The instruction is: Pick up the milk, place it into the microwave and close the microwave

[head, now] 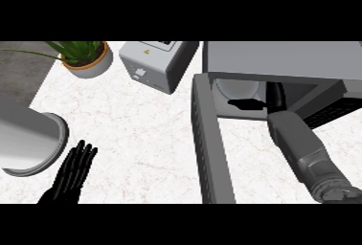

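Table (pixel 141 139): white stone look, faint grey veining, smooth, matt.
Microwave (pixel 283 60) and its door (pixel 206 143): plain grey, metal-like, matt.
Box (pixel 157 64) at the far edge: pale grey, smooth, plastic-like, slight sheen.
Cylinder (pixel 28 136) at the left edge: light grey, soft metallic shading.
Left hand (pixel 71 174): black, ribbed, matt.
Right forearm (pixel 304 143): grey, smooth, dull.

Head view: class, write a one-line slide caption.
Right hand reaches inside the open microwave; left hand rests open at lower left.
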You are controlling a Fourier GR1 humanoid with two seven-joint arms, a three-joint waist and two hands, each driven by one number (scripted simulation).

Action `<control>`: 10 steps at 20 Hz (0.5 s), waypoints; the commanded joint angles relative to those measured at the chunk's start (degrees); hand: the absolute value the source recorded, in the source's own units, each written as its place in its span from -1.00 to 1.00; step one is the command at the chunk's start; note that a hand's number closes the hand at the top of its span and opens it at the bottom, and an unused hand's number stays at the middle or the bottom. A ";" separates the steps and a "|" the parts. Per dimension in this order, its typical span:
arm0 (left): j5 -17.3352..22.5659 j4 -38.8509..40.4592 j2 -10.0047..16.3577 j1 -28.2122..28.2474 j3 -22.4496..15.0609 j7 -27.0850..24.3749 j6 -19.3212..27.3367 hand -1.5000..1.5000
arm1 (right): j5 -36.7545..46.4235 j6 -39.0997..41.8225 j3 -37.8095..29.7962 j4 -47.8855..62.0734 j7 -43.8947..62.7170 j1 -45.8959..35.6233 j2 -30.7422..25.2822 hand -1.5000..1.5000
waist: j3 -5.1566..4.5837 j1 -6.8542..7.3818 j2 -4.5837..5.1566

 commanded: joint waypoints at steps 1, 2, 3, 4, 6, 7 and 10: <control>0.65 -0.69 -0.04 -0.93 0.13 1.75 -0.29 -1.00 | -1.14 3.14 -1.18 -0.20 -3.38 2.50 -0.24 -1.00 | -0.05 -0.92 -0.41; -1.40 -0.69 -0.63 0.15 -2.04 0.62 0.05 -1.00 | -2.20 2.60 -2.36 -0.35 -4.92 3.61 0.08 -1.00 | 0.01 -0.32 -0.12; -1.06 1.08 -1.75 -1.68 -2.11 1.05 0.38 -1.00 | -1.77 5.80 -1.83 0.35 -2.80 2.45 -1.25 -1.00 | -0.06 -1.02 -0.37; -2.15 0.83 -1.83 -1.88 -2.11 2.01 1.38 -1.00 | -2.12 6.18 -1.94 -0.67 -7.80 6.44 0.73 -1.00 | -0.07 -1.81 -0.71; -1.47 1.41 -1.29 -2.80 -1.10 2.19 0.65 -1.00 | -2.90 11.63 -2.40 -0.47 -7.67 6.89 -0.01 -1.00 | -0.09 -2.10 -0.85; -1.02 -0.50 -1.38 -1.28 -1.34 3.07 0.96 -1.00 | -3.16 15.69 -2.53 -0.18 -7.42 7.29 -1.89 -1.00 | -0.08 -2.02 -0.91; -1.53 0.12 -1.72 -2.72 -1.43 4.12 1.07 -1.00 | -3.22 17.11 -2.21 -0.43 -8.22 8.96 0.00 -1.00 | -0.13 -2.42 -1.13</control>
